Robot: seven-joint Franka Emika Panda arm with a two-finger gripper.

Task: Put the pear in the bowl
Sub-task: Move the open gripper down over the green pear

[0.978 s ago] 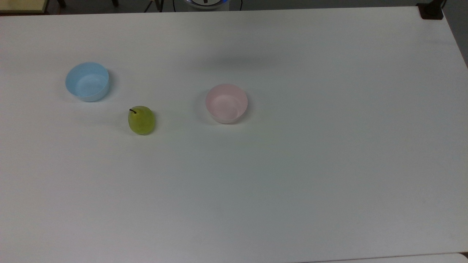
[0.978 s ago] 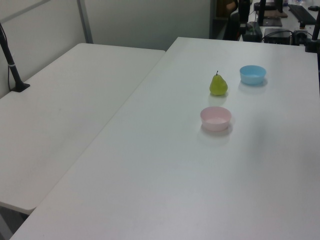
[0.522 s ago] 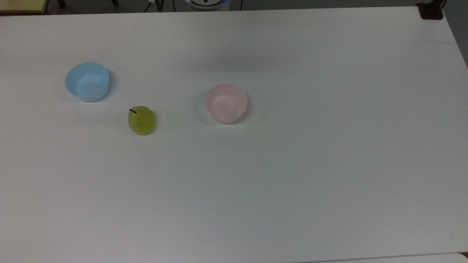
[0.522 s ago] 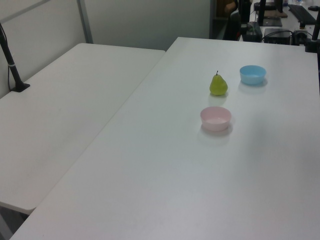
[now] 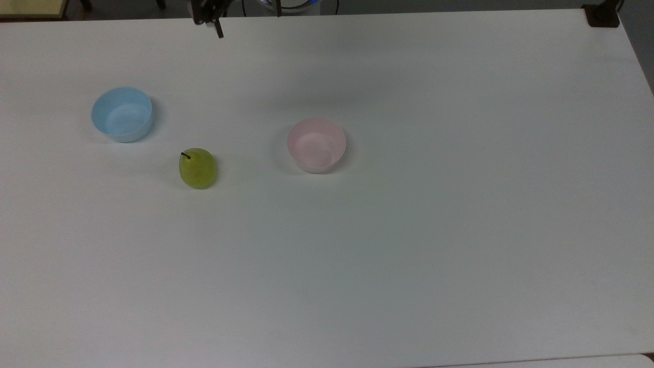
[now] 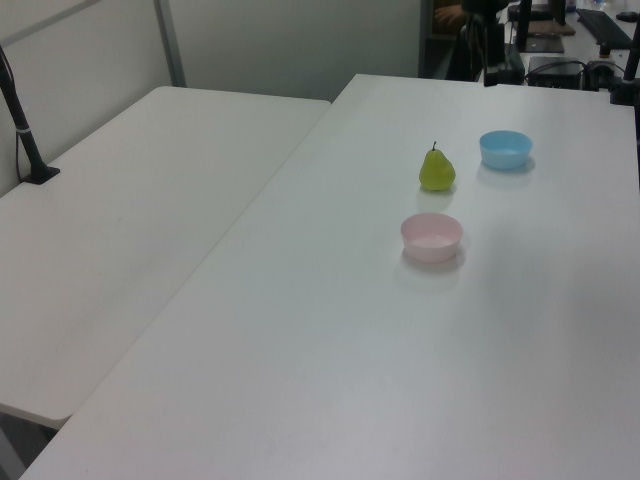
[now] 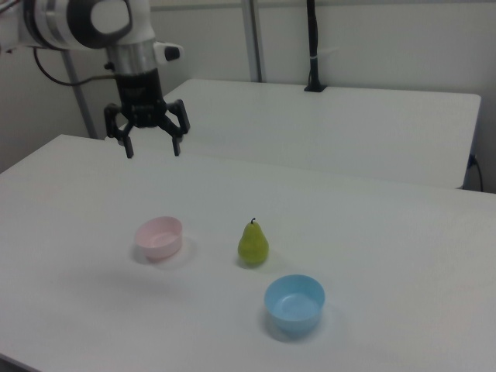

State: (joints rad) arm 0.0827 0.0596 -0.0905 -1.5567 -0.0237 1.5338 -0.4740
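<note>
1. Entering at the top view's upper edge, absent a moment ago, the gripper (image 7: 151,147) hangs high above the table (image 7: 372,232), fingers spread, empty.
2. Arm pointing straight down.
3. Upright pear (image 7: 253,244) stands between the pink bowl (image 7: 159,236) and the blue bowl (image 7: 294,304), unmoved.
</note>
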